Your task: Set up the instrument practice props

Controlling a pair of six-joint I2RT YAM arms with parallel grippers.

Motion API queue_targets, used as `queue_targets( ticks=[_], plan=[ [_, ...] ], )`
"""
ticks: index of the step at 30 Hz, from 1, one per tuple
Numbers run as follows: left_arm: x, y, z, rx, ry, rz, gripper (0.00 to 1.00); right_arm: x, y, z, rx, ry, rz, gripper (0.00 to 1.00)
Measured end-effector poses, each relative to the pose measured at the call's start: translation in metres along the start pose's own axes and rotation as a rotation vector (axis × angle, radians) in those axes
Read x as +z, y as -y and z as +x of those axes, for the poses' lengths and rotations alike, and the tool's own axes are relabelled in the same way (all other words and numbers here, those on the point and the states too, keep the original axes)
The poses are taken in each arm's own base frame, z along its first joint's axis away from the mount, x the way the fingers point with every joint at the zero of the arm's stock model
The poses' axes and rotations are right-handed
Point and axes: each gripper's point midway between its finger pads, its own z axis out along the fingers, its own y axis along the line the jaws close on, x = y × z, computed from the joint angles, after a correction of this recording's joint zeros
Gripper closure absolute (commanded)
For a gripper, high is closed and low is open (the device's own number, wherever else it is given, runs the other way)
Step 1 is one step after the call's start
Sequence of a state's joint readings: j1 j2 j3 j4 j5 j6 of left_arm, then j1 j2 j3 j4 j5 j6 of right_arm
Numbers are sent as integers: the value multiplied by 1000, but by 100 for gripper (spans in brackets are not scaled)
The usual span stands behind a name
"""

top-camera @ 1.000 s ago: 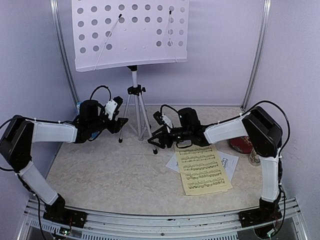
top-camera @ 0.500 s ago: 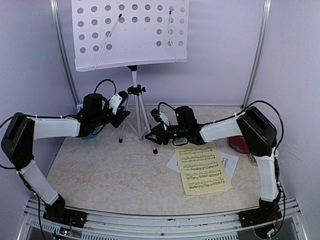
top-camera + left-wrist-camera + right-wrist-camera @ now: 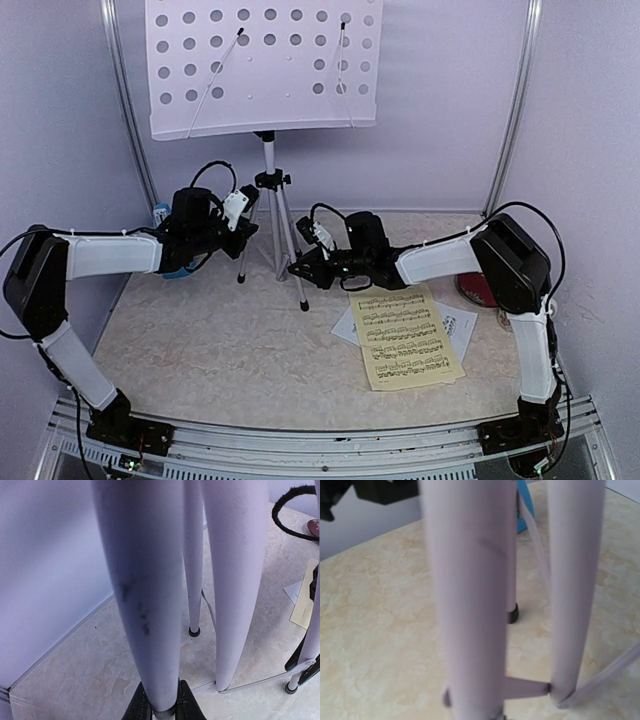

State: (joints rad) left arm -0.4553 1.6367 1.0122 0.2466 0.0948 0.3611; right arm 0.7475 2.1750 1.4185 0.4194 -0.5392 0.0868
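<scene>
The silver tripod music stand (image 3: 268,215) stands at the back, its white perforated desk (image 3: 262,65) up high. My left gripper (image 3: 243,222) is shut on the stand's left leg; in the left wrist view the leg (image 3: 145,595) runs down between the black fingers (image 3: 137,707). My right gripper (image 3: 301,268) is shut on the front right leg (image 3: 470,605), and its fingers barely show. The yellow sheet (image 3: 408,338) lies on the white sheet (image 3: 460,325) at the right. The blue metronome (image 3: 525,510) stands behind the left arm, mostly hidden.
A dark red disc (image 3: 478,290) and a clear glass sit by the right wall behind the right arm. Walls close in the table on the left, back and right. The stand's third foot (image 3: 194,631) rests near the back wall.
My left gripper has moved up and right along the left leg. My right gripper has moved left, and the front right foot shifted slightly left with it.
</scene>
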Motion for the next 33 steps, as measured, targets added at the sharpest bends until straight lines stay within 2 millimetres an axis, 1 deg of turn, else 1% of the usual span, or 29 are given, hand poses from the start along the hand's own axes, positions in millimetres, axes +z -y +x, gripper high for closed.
queue_targets(
  ticks=[4,8,13,22,29,33],
  plan=[
    [-1,-2,1,-2,-17,-17,98,-1,1,1,0,-7,13,100],
    [-6,-2,4,-3,-30,-19,99,-5,0,2,-1,-17,30,100],
    [-10,3,6,-3,-34,5,99,-19,-3,7,-6,-56,66,100],
    [-11,11,5,-18,-27,34,100,-35,-7,9,10,-106,105,100],
    [-21,17,8,-34,-54,46,100,-46,-15,12,20,-131,100,100],
    [-26,19,12,-41,-55,44,100,-49,-18,14,21,-131,90,100]
  ],
)
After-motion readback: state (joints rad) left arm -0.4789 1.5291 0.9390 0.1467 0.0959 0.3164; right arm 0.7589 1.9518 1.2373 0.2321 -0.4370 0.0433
